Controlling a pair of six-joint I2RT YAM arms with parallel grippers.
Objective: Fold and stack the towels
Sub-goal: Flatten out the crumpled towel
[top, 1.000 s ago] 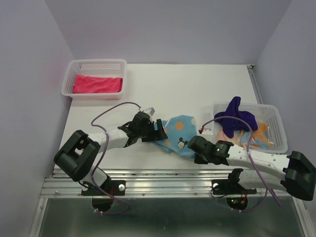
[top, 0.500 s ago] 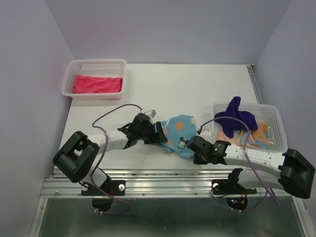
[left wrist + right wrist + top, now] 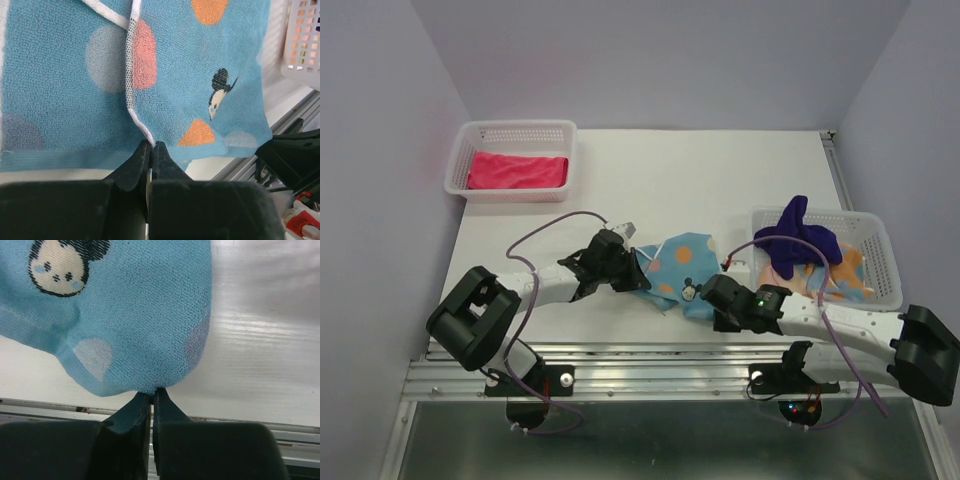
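Observation:
A light blue towel [image 3: 682,268] with orange dots and a cartoon mouse lies near the table's front edge, between my two arms. My left gripper [image 3: 638,272] is shut on its left edge, pinching the white trim [image 3: 150,142]. My right gripper [image 3: 712,298] is shut on the towel's near right corner [image 3: 152,390]. A folded magenta-pink towel [image 3: 517,170] lies in the far left basket [image 3: 510,131]. A dark purple towel [image 3: 798,238] and an orange patterned one [image 3: 848,272] are heaped in the right basket [image 3: 876,228].
The metal rail [image 3: 650,352] at the table's front edge runs just below both grippers. The right basket's mesh corner [image 3: 304,40] shows beyond the blue towel in the left wrist view. Purple cables loop over both arms.
My left gripper has slid a little right onto the blue towel's left edge and closed on it. The right gripper stays shut on the towel's near corner.

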